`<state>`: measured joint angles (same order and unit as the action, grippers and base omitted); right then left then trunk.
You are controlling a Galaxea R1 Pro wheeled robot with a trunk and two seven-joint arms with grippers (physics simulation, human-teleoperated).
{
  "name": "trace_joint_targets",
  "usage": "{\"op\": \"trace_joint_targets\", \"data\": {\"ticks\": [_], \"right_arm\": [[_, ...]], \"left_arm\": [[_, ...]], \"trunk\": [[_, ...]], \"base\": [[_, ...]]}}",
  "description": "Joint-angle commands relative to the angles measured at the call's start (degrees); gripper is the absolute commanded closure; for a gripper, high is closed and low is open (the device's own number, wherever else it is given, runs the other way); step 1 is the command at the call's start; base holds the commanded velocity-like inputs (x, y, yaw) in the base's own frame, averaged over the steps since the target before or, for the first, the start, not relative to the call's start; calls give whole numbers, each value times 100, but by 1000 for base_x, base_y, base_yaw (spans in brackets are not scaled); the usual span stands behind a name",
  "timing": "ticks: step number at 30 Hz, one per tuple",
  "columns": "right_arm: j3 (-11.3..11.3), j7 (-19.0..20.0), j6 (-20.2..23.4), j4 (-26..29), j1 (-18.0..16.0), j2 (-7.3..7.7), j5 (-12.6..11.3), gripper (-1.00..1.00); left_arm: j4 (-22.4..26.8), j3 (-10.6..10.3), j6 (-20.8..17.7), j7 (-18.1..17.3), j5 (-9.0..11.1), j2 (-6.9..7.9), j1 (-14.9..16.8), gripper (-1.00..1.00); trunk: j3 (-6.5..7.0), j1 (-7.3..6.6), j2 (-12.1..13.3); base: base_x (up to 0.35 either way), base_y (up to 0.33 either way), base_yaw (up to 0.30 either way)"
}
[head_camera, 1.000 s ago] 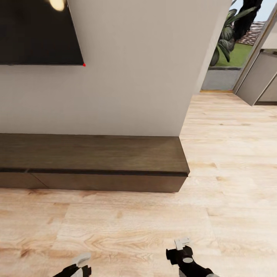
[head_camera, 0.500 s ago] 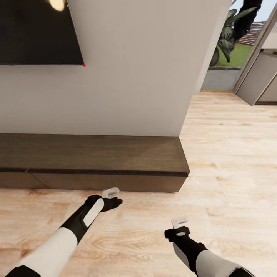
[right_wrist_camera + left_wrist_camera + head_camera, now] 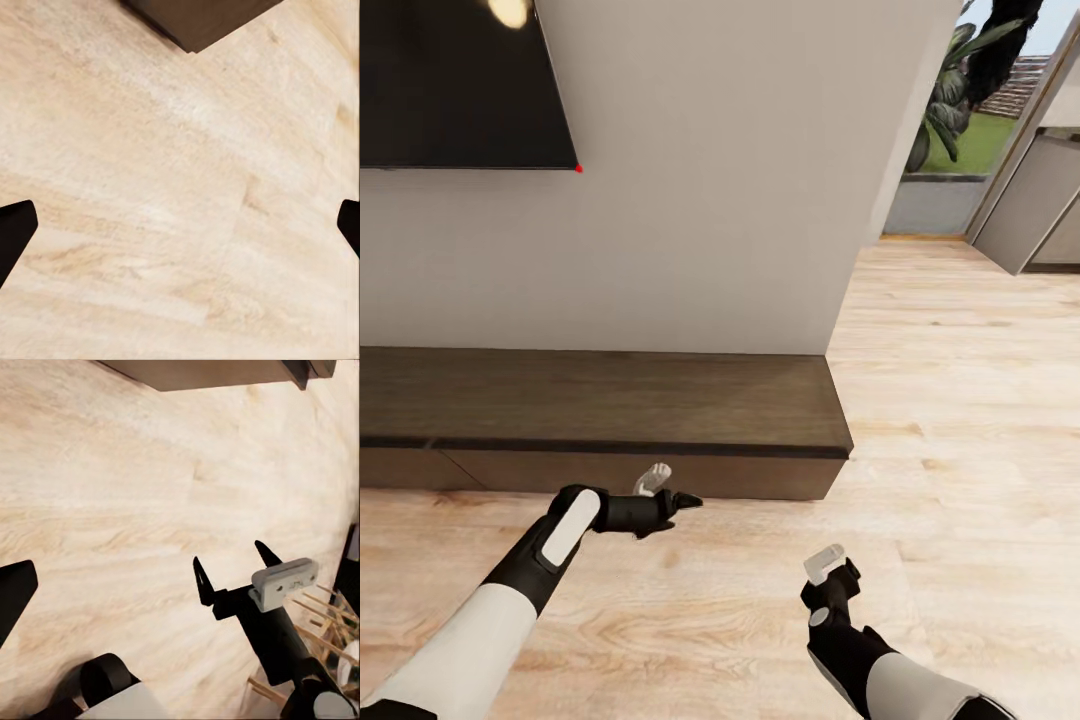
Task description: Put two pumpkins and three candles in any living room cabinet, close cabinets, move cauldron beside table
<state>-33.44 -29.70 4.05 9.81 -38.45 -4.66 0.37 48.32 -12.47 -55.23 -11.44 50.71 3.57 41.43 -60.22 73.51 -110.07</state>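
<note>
Against the wall: the cabinet (image 3: 600, 420) lies low under a dark wall screen (image 3: 455, 85), its long axis running left to right across the head view, its flat dark-brown top level and bare.
Cabinet fronts: plain, handleless, all flush and shut; a slanted seam between two fronts shows near the left end; the right end stops at the wall's corner.
Cabinet in wrist views: one dark corner of it sits at the frame edge over the pale plank floor (image 3: 180, 195).
Left gripper (image 3: 665, 490): held out low just in front of the cabinet's front face, near but apart from it; its dark fingers point to the right along the cabinet's length.
Left jaws: spread wide, nothing between them; in the left wrist view one dark fingertip (image 3: 15, 592) shows at the edge.
Right gripper (image 3: 832, 572): over bare floor, well apart from the cabinet, tips pointing toward it.
Right jaws: spread wide and empty; the right wrist view has dark tips at opposite edges with floor between; the left wrist view also catches this gripper (image 3: 232, 577) with its two pointed tips apart.
Writing: a pale tag on the right gripper carries marks too small to read.
Beyond the corner: a doorway with green plants (image 3: 960, 90) outside.
</note>
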Motion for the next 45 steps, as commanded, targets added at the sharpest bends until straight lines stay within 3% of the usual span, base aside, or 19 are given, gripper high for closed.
{"op": "trace_joint_targets", "data": {"ticks": [1, 4, 10, 15, 21, 23, 28, 29, 31, 32, 34, 39, 43, 45], "right_arm": [[-29, -84, 0, 6, 18, 0, 133, -100], [-22, -113, -39, 43, -3, -33, 249, -100], [164, 16, -231, 123, -88, 18, 61, -100], [183, -90, -392, 285, -124, -65, -19, -100], [0, -283, -469, 357, -127, -33, 167, -100], [-65, -347, -405, 369, -127, -40, 232, -100], [-224, -508, -244, 291, -127, -30, 391, -100], [-414, -1680, 401, 287, -127, -21, 2180, -100], [-416, -1737, 403, 286, -127, -18, 2305, -100], [-417, -1795, 403, 285, -127, -17, 2408, -100], [-417, -1827, 404, 278, -127, -26, 2520, -100], [-417, -1836, 404, 231, -104, -53, 2847, -100], [-417, -1847, 404, 216, -73, -66, 3448, -100], [-417, -1851, 404, 215, -70, -68, 3510, -100]], "left_arm": [[97, 26, -117, -202, 35, -13, -2, -100], [166, 69, -153, -315, 198, 14, -31, -100], [9, 261, 46, -317, 132, 134, -225, -100], [-9, 421, 209, -333, 259, 152, -378, -100], [185, 614, 400, -502, 294, 163, -381, -100], [249, 679, 332, -531, 371, 98, -342, -100], [411, 841, 168, -518, 561, 103, -199, -100], [2386, 1201, -265, -516, 1422, 101, -4, -100], [2379, 1080, -259, -512, 1481, 100, 23, -100], [2314, 882, -246, -490, 1492, 99, 76, -100], [2305, 728, -249, -480, 1501, 131, 215, -100], [2386, 648, -240, -474, 1503, 137, 304, -100], [2856, 539, -231, -481, 1503, 152, 310, -100], [2969, 426, -233, -485, 1503, 152, 307, -100]], "trunk": [[0, 0, 0], [0, 0, 0], [0, 0, 0], [0, 0, 0], [0, 0, 0], [0, 0, 0], [0, 0, 0], [0, 0, 0], [0, 0, 0], [0, 0, 0], [0, 0, 0], [0, 0, 0], [0, 0, 0], [0, 0, 0]], "base": [[0, 0, 0], [0, 0, 0], [0, 0, 0], [0, 0, 0], [0, 0, 0], [0, 0, 0], [0, 0, 0], [0, 0, 0], [0, 0, 0], [0, 0, 0], [0, 0, 0], [0, 0, 0], [0, 0, 0], [0, 0, 0]]}}
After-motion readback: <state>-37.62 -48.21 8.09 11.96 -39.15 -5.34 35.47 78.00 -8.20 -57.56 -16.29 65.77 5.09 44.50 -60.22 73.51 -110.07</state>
